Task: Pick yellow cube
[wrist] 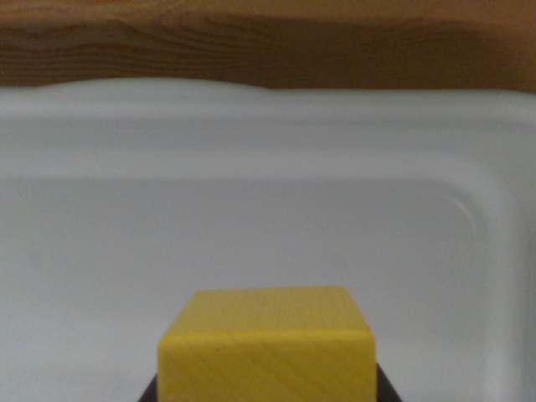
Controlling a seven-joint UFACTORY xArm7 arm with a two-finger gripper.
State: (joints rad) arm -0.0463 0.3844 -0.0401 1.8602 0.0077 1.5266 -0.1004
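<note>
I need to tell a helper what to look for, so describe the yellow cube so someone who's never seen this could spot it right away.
Start at the wooden surface along the top of the wrist view, then come down into the white tray below it. At the bottom centre sits the yellow cube, flanked by dark parts at its lower corners. It is the only brightly coloured, sharp-edged thing against the pale tray.

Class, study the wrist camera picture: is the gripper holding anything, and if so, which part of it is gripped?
Apparently the yellow cube: dark gripper parts flank its lower left and right sides at the bottom edge. Actual contact cannot be confirmed.
</note>
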